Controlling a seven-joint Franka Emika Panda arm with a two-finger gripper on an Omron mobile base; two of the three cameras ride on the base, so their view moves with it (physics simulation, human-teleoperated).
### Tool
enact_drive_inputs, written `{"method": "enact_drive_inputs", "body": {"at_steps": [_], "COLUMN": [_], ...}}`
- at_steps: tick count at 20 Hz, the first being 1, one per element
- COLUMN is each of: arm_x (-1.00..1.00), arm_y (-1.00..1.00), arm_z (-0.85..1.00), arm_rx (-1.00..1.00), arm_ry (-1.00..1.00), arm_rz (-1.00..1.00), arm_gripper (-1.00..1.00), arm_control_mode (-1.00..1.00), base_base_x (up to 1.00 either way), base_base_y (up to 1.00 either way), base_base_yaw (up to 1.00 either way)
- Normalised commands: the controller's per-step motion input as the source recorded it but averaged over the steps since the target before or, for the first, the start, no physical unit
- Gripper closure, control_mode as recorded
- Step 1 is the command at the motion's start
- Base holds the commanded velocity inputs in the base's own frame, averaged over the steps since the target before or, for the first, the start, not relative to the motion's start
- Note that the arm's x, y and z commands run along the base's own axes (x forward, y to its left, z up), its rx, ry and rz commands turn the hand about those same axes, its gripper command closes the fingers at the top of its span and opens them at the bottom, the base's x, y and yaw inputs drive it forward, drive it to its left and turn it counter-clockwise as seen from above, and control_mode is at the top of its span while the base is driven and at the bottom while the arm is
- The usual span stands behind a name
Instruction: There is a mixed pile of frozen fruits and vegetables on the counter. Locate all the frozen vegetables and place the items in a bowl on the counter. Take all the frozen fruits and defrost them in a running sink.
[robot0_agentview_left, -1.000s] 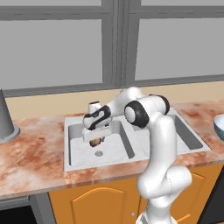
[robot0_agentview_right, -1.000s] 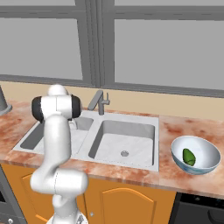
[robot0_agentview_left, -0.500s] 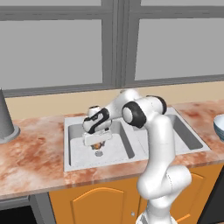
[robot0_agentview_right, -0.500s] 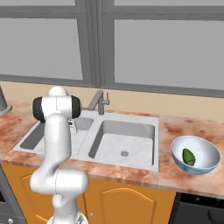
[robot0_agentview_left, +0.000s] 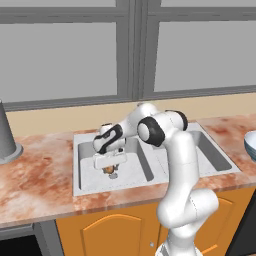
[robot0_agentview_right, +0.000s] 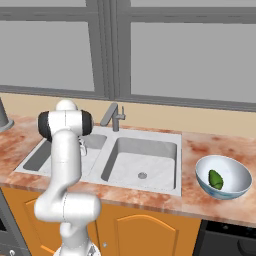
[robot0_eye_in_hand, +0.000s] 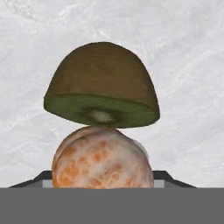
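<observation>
My gripper (robot0_agentview_left: 110, 167) reaches down into the left basin of the grey sink (robot0_agentview_left: 84, 172). It is shut on the orange-tan ball (robot0_eye_in_hand: 103, 158), whose sides meet the two dark fingertips. The same ball (robot0_agentview_left: 110, 171) hangs just over the basin floor. Right beyond it, the dark olive piece (robot0_eye_in_hand: 103, 87) lies on the pale basin floor with its cut green face turned toward the hand. In the right base view my arm hides the gripper. The pale bowl (robot0_agentview_right: 235, 176) stands on the counter (robot0_agentview_right: 200, 150) right of the sink and holds the bright green oblong (robot0_agentview_right: 215, 179).
The angular faucet (robot0_agentview_right: 114, 116) rises behind the divider between the two basins. A grey tapered pot (robot0_agentview_left: 6, 135) stands on the counter at the far left. The bowl's rim (robot0_agentview_left: 251, 145) shows at the right edge of the left base view. Orange cabinet doors (robot0_agentview_left: 115, 235) run below.
The gripper has sunk deeper into the left basin, carrying the orange-tan ball down toward the floor. The bowl and its green piece have not moved.
</observation>
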Motion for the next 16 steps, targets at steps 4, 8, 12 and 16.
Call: {"method": "enact_drive_inputs", "body": {"at_steps": [4, 8, 12, 16], "arm_x": [-0.05, -0.01, 0.0, -0.17], "arm_y": [0.0, 0.03, 0.03, 0.0], "arm_z": [0.09, 0.06, 0.03, 0.55], "arm_rx": [-0.05, -0.05, -0.04, -0.01], "arm_ry": [0.03, 0.0, 0.0, 0.01], "arm_rz": [-0.05, -0.05, -0.02, -0.08], "arm_gripper": [-1.0, -1.0, -1.0, -1.0], "arm_control_mode": [-1.0, -1.0, -1.0, -1.0], "base_base_x": [0.0, 0.0, 0.0, 0.0], "base_base_y": [0.0, 0.0, 0.0, 0.0], "base_base_yaw": [0.0, 0.0, 0.0, 0.0]}}
